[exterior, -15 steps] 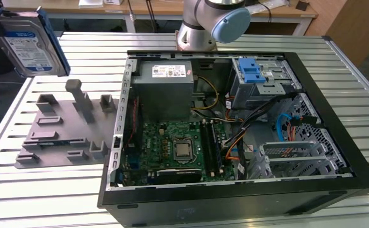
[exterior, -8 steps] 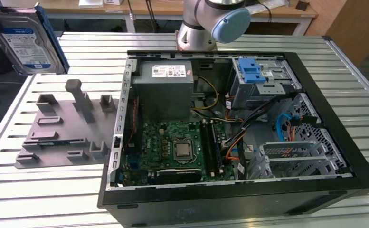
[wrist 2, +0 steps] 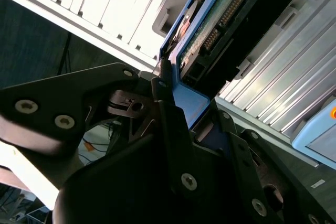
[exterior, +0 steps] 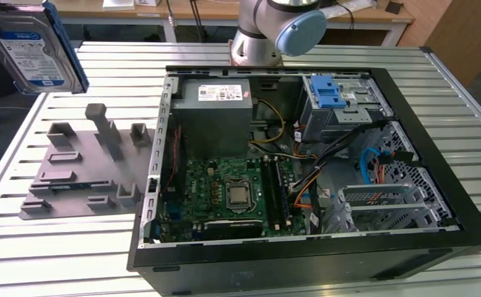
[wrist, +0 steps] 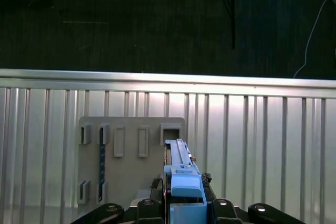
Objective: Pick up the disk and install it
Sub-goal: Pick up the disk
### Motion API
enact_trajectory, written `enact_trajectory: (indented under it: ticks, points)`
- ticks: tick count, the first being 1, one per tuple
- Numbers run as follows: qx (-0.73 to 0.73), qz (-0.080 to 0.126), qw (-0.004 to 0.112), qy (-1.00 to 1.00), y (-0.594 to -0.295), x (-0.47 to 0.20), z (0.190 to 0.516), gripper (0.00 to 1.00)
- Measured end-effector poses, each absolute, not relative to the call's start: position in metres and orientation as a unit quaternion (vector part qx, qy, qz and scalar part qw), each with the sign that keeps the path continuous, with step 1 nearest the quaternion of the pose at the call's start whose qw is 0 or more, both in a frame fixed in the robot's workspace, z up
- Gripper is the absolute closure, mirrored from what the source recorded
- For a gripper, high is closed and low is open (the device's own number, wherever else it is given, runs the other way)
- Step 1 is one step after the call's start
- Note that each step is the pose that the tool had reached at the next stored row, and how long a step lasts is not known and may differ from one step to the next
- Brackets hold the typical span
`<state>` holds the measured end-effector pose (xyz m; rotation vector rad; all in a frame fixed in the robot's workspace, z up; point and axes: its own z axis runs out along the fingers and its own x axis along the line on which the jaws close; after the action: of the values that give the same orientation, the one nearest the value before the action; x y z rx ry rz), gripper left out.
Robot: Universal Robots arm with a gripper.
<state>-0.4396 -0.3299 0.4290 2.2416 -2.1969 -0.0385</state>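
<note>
Ribbed metal slats make up the table [exterior: 59, 247] you are working on, with wooden desks beyond its far edge.

Start at the exterior view's left. You will find the disk [exterior: 30, 49] up in the far-left corner, lifted clear of the table, its white-and-blue label facing the camera and its blue frame running down the side. Below it, on the slats, lies a grey fixture plate [exterior: 83, 167] with upright posts and slots; the disk does not touch it.

In the first wrist view, the gripper [wrist: 185, 199] has its black fingers closed on the blue frame, and the disk [wrist: 181, 163] stands out edge-on over the plate [wrist: 131, 166]. The second wrist view shows the same hold from the side: the gripper [wrist 2: 191, 111] clamps the frame's end, and you can see the disk's [wrist 2: 210, 24] green circuit board and connector.

Move right in the exterior view and you reach the open case [exterior: 306, 260], lying on its side just beside the plate. Inside it:
- The grey power supply [exterior: 215, 117] sits at the far left.
- The motherboard [exterior: 223, 192] sits nearer.
- The drive cage [exterior: 343, 102] with its blue latch sits at the far right.

The arm's base [exterior: 273, 28] rises just behind the case's far wall.
</note>
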Motion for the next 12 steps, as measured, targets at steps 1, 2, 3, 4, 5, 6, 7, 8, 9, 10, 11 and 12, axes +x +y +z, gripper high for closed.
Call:
enact_trajectory:
  ticks: [1,2,3,4,5,6,7,8,9,10,11,12]
  points:
    - [0.714,-0.012,0.001,-0.7,-0.33,-0.44,0.43,0.63]
    - [0.714,-0.012,0.001,-0.7,-0.33,-0.44,0.431,0.63]
    - [0.714,-0.012,0.001,-0.7,-0.33,-0.44,0.432,0.63]
    - [0.714,-0.012,0.001,-0.7,-0.33,-0.44,0.433,0.63]
    - [0.714,-0.012,0.001,-0.7,-0.33,-0.44,0.434,0.63]
    - [0.714,-0.012,0.001,-0.7,-0.33,-0.44,0.435,0.63]
    - [0.714,-0.012,0.001,-0.7,-0.33,-0.44,0.436,0.63]
    - [0.714,-0.012,0.001,-0.7,-0.33,-0.44,0.438,0.63]
    - [0.714,-0.012,0.001,-0.7,-0.33,-0.44,0.44,0.63]
    - [0.714,-0.012,0.001,-0.7,-0.33,-0.44,0.441,0.63]
    - [0.714,-0.012,0.001,-0.7,-0.33,-0.44,0.443,0.63]
    - [0.714,-0.012,0.001,-0.7,-0.33,-0.44,0.444,0.63]
